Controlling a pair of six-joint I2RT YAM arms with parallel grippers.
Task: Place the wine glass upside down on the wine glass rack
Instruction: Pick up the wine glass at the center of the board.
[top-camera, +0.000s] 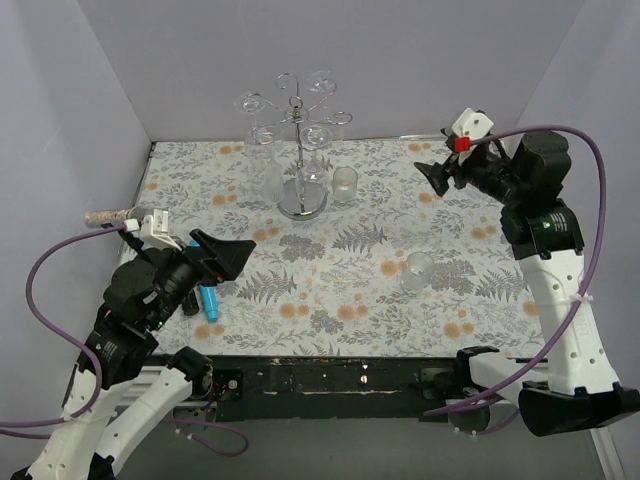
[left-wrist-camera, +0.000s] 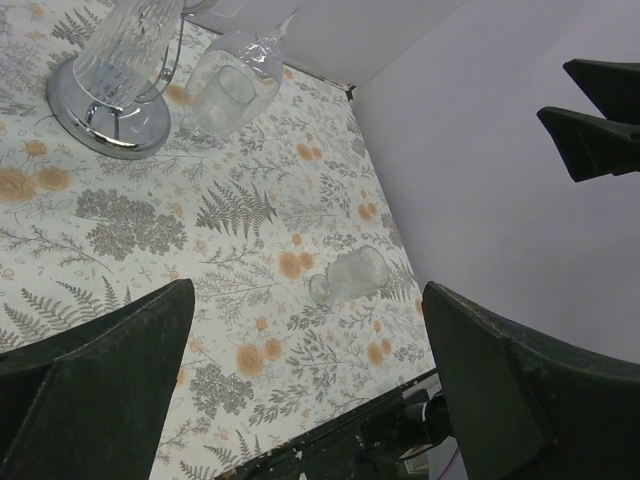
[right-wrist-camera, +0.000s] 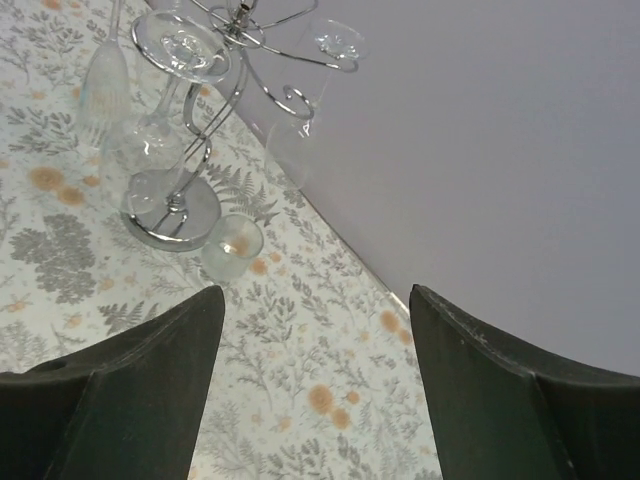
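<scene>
Rack (top-camera: 301, 160) at 12: shiny silver wire, mirror base, clear glasses (top-camera: 265, 150) hung bowl-down. L claw (top-camera: 238, 258) & R claw (top-camera: 433, 176) spread, empty.

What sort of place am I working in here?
Probably a robot test booth, not a kitchen: plain white walls box in a floral-covered table, with the wine glass rack and a loose glass on it.

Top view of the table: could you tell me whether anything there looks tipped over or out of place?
Yes: a small clear glass stands upright on the floral tablecloth, right of centre, apart from the shiny silver wire glass rack, beside which a similar frosted glass stands upright.
</scene>
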